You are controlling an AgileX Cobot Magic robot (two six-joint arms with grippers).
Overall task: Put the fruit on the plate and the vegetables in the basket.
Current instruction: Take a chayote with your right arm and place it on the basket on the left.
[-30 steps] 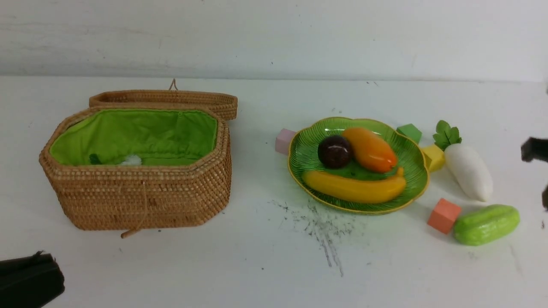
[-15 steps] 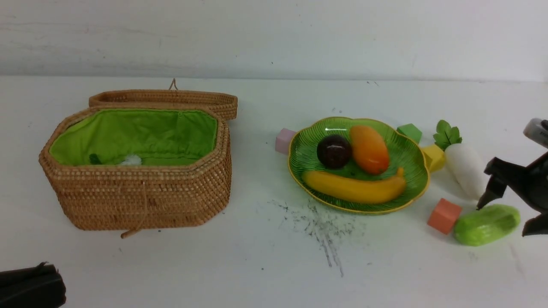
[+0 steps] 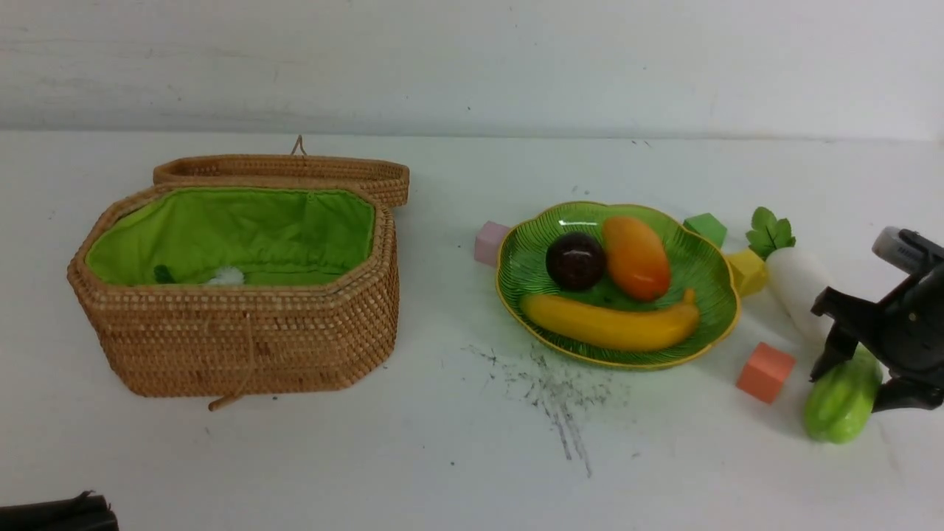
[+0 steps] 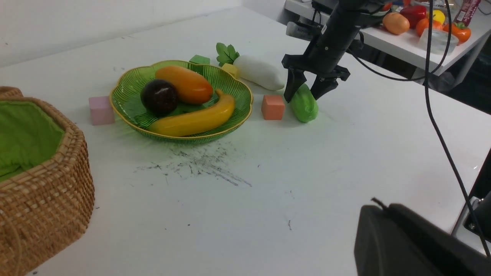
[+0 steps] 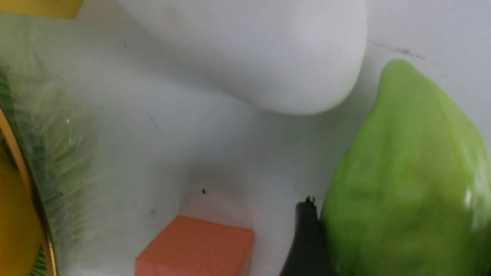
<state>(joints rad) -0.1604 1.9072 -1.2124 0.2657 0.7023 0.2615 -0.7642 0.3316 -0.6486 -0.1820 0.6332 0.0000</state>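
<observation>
Right gripper [image 3: 848, 383] pointing down, jaws apart, left gripper [image 4: 379, 226] closed, high above the table

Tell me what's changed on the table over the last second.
The right gripper came in from the right edge and dropped over the cucumber, jaws either side of it; a grip isn't clear. The cucumber swung from lying crosswise to pointing toward the camera. The mango turned slightly on the plate. The left gripper slid further out of frame. Basket, plate, banana, radish stayed put.
</observation>
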